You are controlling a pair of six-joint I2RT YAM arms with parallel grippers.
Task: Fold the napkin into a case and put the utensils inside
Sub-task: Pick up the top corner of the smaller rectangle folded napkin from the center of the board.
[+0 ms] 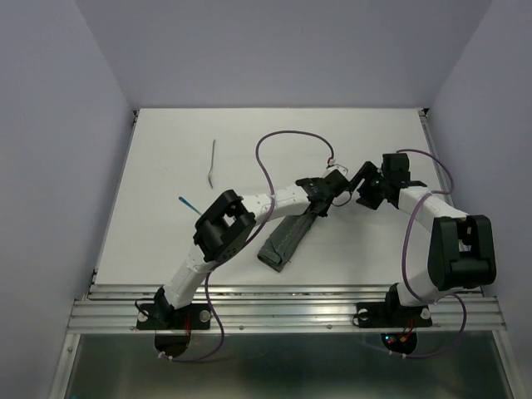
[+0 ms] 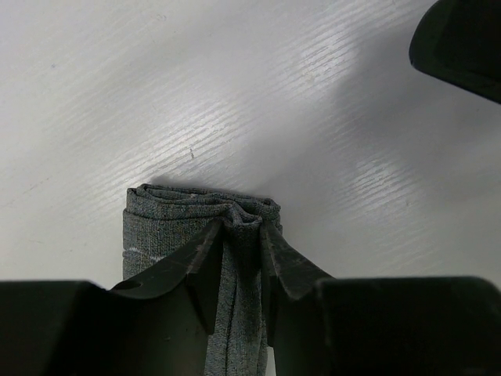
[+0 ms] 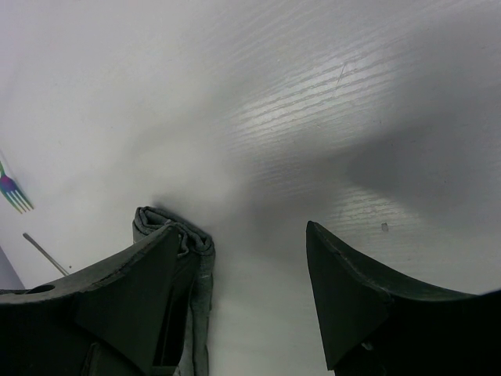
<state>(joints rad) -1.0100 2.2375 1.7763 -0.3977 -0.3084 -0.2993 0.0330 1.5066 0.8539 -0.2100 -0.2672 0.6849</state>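
Between the left gripper's (image 2: 244,229) fingers (image 2: 200,262): a raised pinch of dark grey cloth, the two tips drawn close and clamped on it. The cloth belonged to the far end of the case (image 2: 156,219), a narrow folded pouch lying on the white table (image 2: 258,94). Seen from above, the case (image 1: 283,241) ran slantwise at the table's middle, near end toward the arm bases, far end under the left gripper (image 1: 328,201).

Right gripper (image 3: 239,227): fingers (image 3: 352,301) stood wide apart, the cloth's edge and bare table showing between them. It was set just beside the same cloth end (image 3: 192,239), one finger close against the fabric; whether they touched could not be told.

Both utensils lay outside the case, well apart from it on the table's left half. The slim grey utensil (image 1: 214,163) was farther back. The teal-handled fork (image 1: 186,202) was nearer, its tined end hidden beside the left arm (image 1: 220,229).
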